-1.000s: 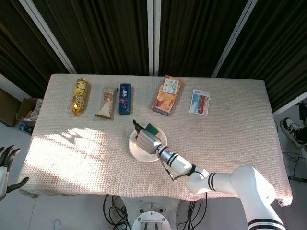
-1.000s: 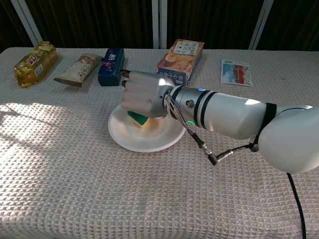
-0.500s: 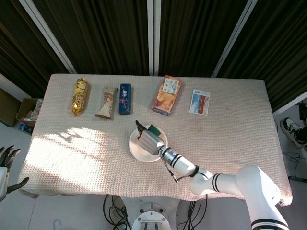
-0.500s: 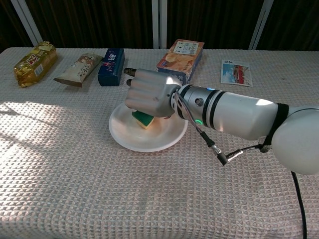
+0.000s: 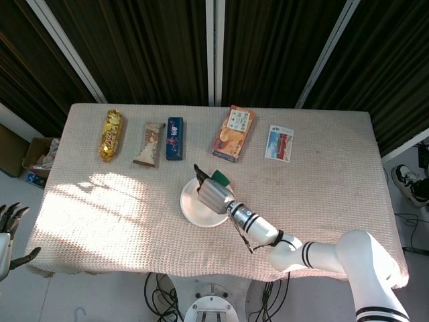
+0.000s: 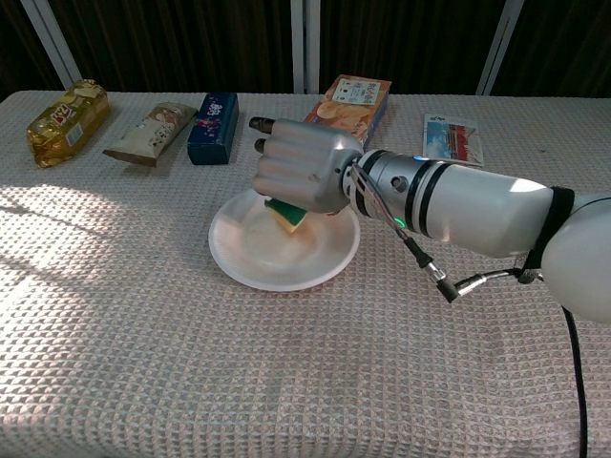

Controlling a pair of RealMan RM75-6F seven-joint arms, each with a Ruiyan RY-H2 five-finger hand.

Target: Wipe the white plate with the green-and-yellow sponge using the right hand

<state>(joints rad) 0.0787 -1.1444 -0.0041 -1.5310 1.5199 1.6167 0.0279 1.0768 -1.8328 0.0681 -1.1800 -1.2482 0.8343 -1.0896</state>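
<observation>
Over the last second my right hand (image 6: 301,172) has slid a little way over the white plate (image 6: 250,258) toward its far-right rim, carrying the sponge (image 6: 285,215) with it, so I judge I am mid-stroke and the wipe is under way, not finished. The plate itself has barely shifted on the tablecloth (image 6: 143,334), which tells me the pressure is light enough not to drag it. My right hand's fingers are curled down and clamped on the sponge; only a corner shows under the knuckles in the chest view, green on top and yellow beneath, resting on the plate's inner surface near the far-right edge. From the head view the green face (image 5: 218,177) peeks out beyond the hand, just at the rim. The sponge's long axis seems to run roughly from the near-right to the far-left of the plate, along the line of my forearm, though most of it is hidden, so I hold that loosely. The yellow side faces down onto the plate. My left hand (image 5: 8,231) hangs off the left edge of the table, fingers spread and holding nothing. The snack packets along the far side stay untouched.
</observation>
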